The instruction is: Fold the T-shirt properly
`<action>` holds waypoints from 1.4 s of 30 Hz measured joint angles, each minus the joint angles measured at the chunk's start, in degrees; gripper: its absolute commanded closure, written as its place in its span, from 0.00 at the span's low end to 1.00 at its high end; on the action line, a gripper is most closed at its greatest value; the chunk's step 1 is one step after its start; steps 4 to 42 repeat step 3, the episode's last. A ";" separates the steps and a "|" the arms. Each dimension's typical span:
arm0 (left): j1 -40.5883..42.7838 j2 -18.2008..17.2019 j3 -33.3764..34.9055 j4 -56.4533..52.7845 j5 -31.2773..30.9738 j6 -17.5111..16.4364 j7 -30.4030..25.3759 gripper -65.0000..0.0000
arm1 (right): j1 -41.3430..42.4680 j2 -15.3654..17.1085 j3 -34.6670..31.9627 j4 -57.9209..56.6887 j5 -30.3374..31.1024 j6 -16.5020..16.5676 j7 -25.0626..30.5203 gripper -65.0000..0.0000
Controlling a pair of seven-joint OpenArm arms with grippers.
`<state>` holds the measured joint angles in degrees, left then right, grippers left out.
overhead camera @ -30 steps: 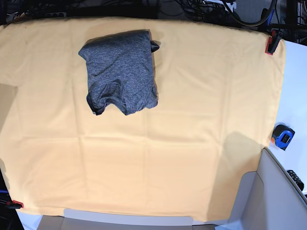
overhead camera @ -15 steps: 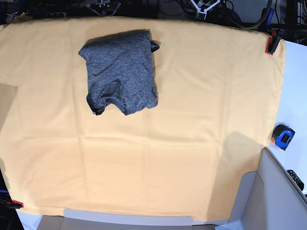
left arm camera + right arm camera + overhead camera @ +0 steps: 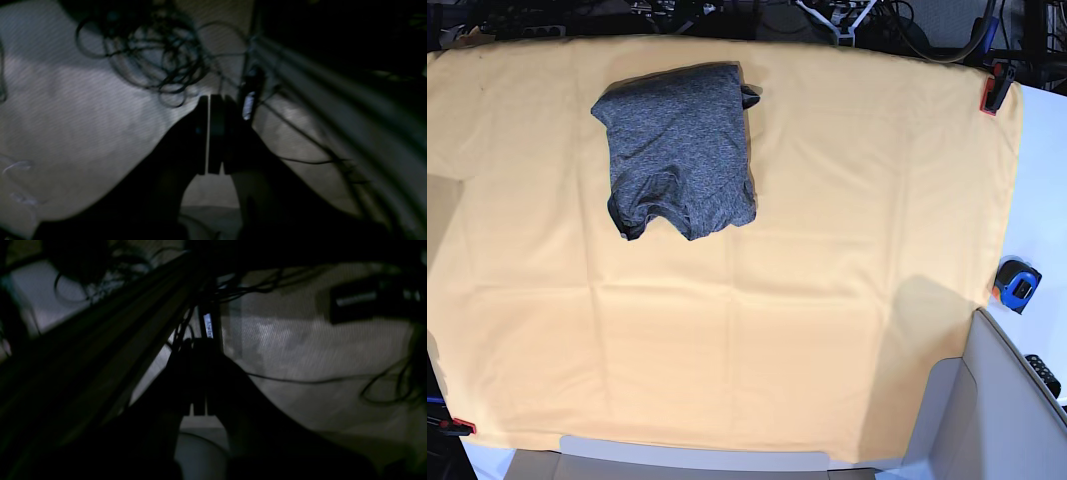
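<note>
The yellow-orange cloth covers nearly the whole table. Both arms hang beyond its far edge, over a dim floor strewn with cables. The T-shirt lies folded in a compact bundle on the cloth's far-left part, well apart from both grippers. The left gripper is clenched on nothing, its pads pressed together; the right gripper is likewise closed and empty.

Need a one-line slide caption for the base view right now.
Folded grey T-shirt lying on the yellow-orange cloth, both arms off the table.
</note>
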<state>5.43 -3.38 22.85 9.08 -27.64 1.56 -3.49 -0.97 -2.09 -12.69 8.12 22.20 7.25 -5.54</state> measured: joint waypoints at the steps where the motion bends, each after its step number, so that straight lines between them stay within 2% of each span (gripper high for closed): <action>1: 0.04 0.00 -0.09 0.00 0.00 0.02 0.02 1.00 | 0.00 0.00 0.00 0.00 1.25 -0.92 -0.11 1.00; 3: 0.17 -0.02 -0.09 -0.11 0.00 0.04 0.02 1.00 | 0.02 0.02 0.00 0.00 3.19 -2.32 0.04 1.00; 42: 0.17 -0.02 -0.09 -0.11 0.00 0.04 0.02 1.00 | 0.02 0.02 0.00 0.00 3.19 -2.32 0.04 1.00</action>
